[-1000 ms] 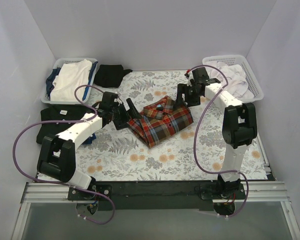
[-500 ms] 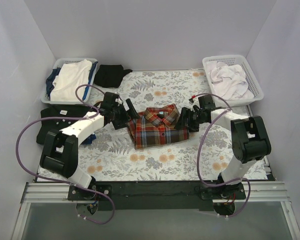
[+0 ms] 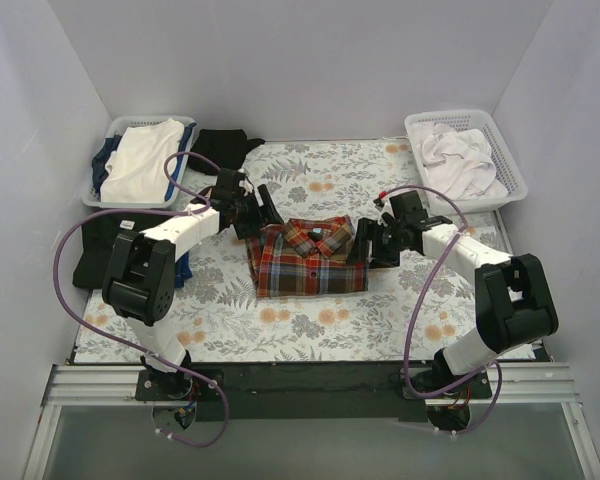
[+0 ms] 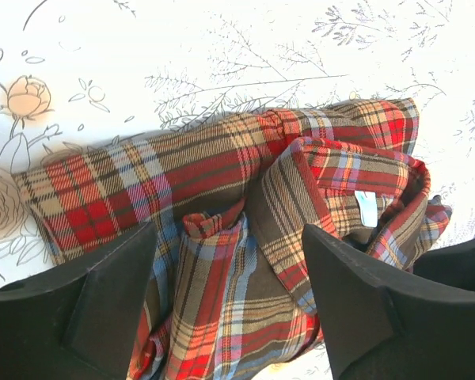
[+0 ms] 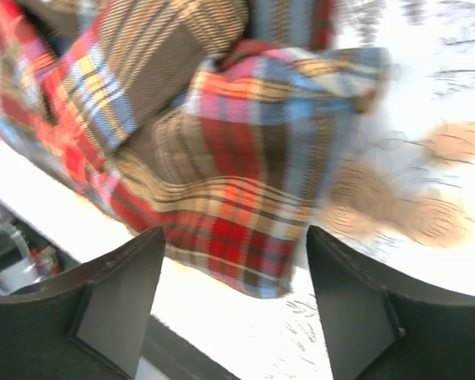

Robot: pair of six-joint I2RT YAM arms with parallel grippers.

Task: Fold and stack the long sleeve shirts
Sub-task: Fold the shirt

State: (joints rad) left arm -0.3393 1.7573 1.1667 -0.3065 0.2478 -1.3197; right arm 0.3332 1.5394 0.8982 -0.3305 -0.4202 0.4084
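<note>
Neatly folded, the red-orange tartan plaid cloth shirt (image 3: pixel 305 267) lies mid-table on the flowered cover (image 3: pixel 310 325); left gripper (image 3: pixel 264 205) and right gripper (image 3: pixel 367 244) lean low at its two sides, jaws spread wide.

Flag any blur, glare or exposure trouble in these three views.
Top external: sharp, evenly lit, no glare. Left wrist: shirt crisp, tablecloth washed out bright. Right wrist: motion blur throughout, the shirt's plaid smeared, tablecloth overexposed.
</note>
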